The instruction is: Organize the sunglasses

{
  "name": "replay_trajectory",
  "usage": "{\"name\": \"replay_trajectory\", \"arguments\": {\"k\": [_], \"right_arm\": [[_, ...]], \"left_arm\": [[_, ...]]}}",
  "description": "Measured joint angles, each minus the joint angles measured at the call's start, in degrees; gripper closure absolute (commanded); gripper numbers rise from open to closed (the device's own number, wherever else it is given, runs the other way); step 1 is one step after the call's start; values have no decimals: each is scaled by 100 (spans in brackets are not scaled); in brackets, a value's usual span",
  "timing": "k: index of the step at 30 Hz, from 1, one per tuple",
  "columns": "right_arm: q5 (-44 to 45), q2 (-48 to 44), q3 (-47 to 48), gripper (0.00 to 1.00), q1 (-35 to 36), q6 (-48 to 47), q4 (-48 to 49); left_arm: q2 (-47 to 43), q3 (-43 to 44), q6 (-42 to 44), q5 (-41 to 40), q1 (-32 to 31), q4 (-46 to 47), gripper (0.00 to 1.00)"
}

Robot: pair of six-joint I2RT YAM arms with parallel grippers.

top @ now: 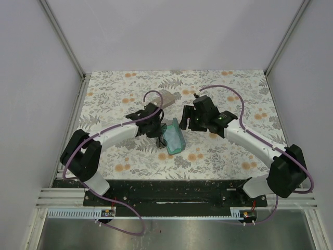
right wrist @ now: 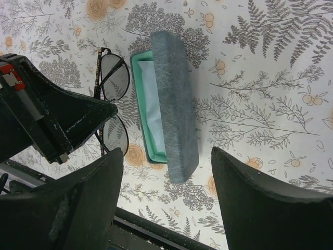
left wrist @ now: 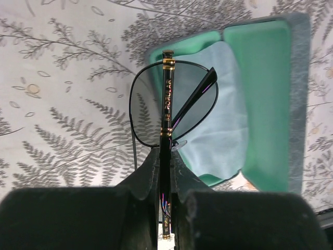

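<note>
The sunglasses (left wrist: pixel 171 104) have a thin black wire frame, rounded grey-tinted lenses and slim black arms with gold bands. One arm is folded across a lens. They are pinched in the jaws of the left gripper (left wrist: pixel 165 161), just beside the open green-lined case (left wrist: pixel 299 104).

Walls: plain white panels (top: pixel 171 31), aluminium corner posts (top: pixel 61 36).
Tabletop: fern-and-orange-flower print covering (top: pixel 234 88).
Light: even, diffuse.

sunglasses (left wrist: pixel 167 99): 1 | slate-blue case (right wrist: pixel 174 104): 1 | tan case (top: pixel 167 97): 1 | light blue cloth (left wrist: pixel 218 109): 1
</note>
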Motion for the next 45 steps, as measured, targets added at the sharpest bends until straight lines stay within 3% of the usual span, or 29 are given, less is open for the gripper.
{"name": "replay_trajectory", "arguments": {"k": [17, 20, 23, 25, 29, 33, 36, 39, 45], "right_arm": [[748, -765, -358, 22, -7, 234, -4], [752, -767, -380, 17, -7, 251, -4], [750, -767, -404, 16, -7, 271, -9], [752, -745, -413, 15, -7, 273, -9], [754, -573, -413, 13, -7, 278, -4], [756, -376, -411, 16, -11, 280, -7], [750, -264, -413, 28, -33, 275, -4], [684, -192, -413, 35, -136, 258, 31], [-179, 87, -481, 48, -592, 140, 638]], "left_arm": [[575, 4, -1464, -170, -581, 984, 100], [789, 4, -1591, -271, -636, 1014, 93], [852, -2, -1655, -363, -671, 997, 78], [848, -2, -1681, -450, -684, 1010, 61], [774, -2, -1714, -621, -702, 929, 50], [518, -2, -1727, -745, -702, 833, 51], [313, -2, -1711, -813, -702, 778, 55], [170, -2, -1672, -848, -699, 732, 60], [-81, -168, -1556, -763, -514, 824, 73]]}}
